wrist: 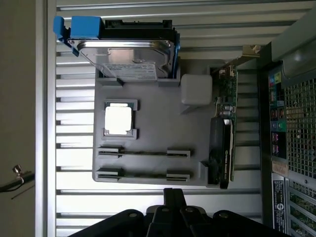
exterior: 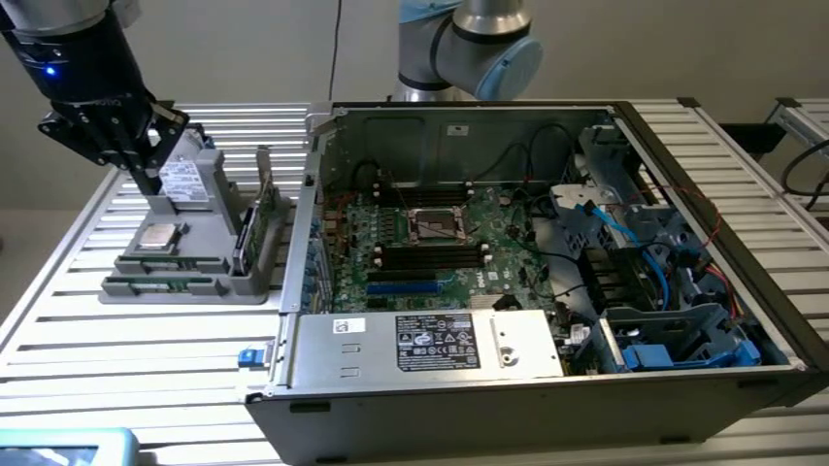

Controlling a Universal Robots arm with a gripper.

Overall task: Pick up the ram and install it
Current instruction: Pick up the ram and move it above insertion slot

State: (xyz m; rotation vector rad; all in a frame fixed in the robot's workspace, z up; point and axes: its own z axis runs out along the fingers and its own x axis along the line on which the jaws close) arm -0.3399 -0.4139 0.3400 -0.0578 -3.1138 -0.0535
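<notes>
Your gripper point(exterior: 140, 167) hangs over the gray parts holder point(exterior: 208, 277), its jaws closed on nothing. The ram point(exterior: 161, 284) stands on edge in a slot at the holder's rim, about six o'clock from the gripper in the exterior view, just beyond the processor point(exterior: 158, 236). Expect it to be light, stiff, thin and fragile. Pinch its flat faces mid-length and spare the contacts.

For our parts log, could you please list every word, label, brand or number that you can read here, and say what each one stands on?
Nothing here can be read with certainty.
power supply label: print too small to read.
white sticker beside it: too small to read.
drive label: blurred.
case sticker: unreadable.
</notes>
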